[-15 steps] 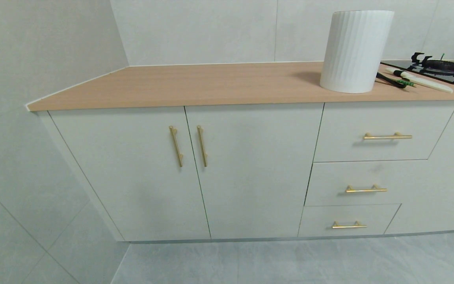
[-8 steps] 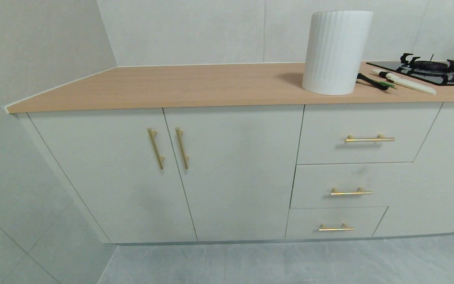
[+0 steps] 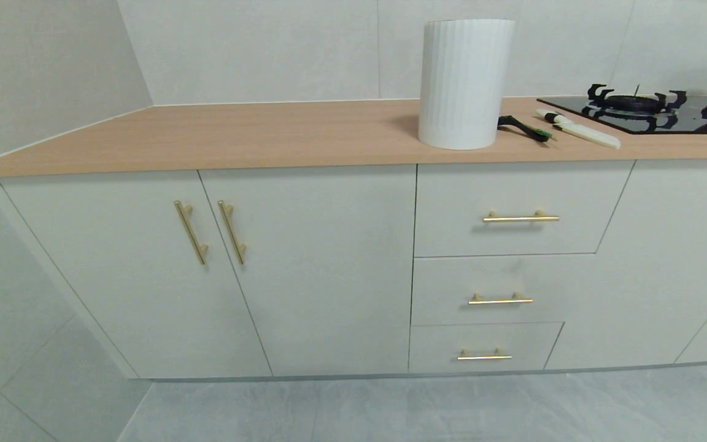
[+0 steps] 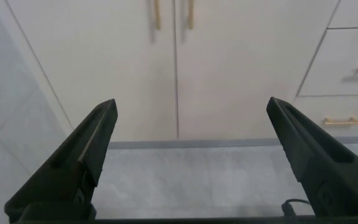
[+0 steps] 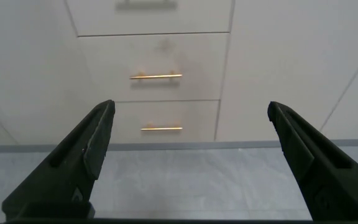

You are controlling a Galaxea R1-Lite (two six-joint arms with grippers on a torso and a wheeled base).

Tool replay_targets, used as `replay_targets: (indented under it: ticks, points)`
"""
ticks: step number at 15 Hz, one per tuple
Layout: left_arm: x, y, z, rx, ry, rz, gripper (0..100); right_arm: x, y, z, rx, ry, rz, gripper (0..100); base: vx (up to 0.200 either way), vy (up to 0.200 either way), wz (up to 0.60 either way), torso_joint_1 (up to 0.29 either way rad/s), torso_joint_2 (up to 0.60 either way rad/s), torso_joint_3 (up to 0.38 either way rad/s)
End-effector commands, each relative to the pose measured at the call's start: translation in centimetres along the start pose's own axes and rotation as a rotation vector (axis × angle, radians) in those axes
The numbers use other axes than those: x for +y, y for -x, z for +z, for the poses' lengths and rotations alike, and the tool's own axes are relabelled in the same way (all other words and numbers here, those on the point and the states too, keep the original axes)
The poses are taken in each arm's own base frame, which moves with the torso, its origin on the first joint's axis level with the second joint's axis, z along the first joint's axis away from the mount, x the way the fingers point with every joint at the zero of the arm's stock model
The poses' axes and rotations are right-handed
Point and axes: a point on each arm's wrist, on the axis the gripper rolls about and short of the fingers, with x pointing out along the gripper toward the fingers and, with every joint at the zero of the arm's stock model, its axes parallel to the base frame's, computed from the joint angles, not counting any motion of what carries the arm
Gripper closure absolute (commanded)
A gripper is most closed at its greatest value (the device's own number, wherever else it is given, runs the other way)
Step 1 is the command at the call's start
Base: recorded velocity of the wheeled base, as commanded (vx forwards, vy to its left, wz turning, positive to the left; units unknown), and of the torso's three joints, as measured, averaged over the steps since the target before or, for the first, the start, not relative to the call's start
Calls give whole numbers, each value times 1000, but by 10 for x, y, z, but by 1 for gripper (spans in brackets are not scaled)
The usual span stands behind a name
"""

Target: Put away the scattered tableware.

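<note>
Cabinet (image 3: 329,276): we see two doors at the left and a stack of three drawers (image 3: 504,209) at the right, all closed, each with a gold bar handle.
Countertop (image 3: 237,132): wood-coloured and running the cabinet's full width.
Hob (image 3: 642,116): black, set into the countertop at the far right.
Container (image 3: 465,83): white, ribbed and upright on the countertop above the top drawer.
Left gripper (image 4: 191,106): we see the jaws spread wide with nothing between them, low over the floor and facing the two doors.
Right gripper (image 5: 191,109): jaws spread wide and empty, low over the floor and facing the lower drawers.
Black utensil (image 3: 522,127): lies flat on the countertop just beside the container, on its hob side.
White utensil (image 3: 577,127): lies flat between the black utensil and the hob.
</note>
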Motion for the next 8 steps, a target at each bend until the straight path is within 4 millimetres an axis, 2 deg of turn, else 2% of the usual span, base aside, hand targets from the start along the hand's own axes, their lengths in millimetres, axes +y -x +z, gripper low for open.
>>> replay_targets:
  ticks: [1, 8]
  points:
    - [0, 0, 0, 1, -1, 0, 0, 0, 0, 0, 2, -1, 0, 0, 0, 0, 0, 0, 0, 0]
    - [0, 0, 0, 1, -1, 0, 0, 0, 0, 0, 2, -1, 0, 0, 0, 0, 0, 0, 0, 0]
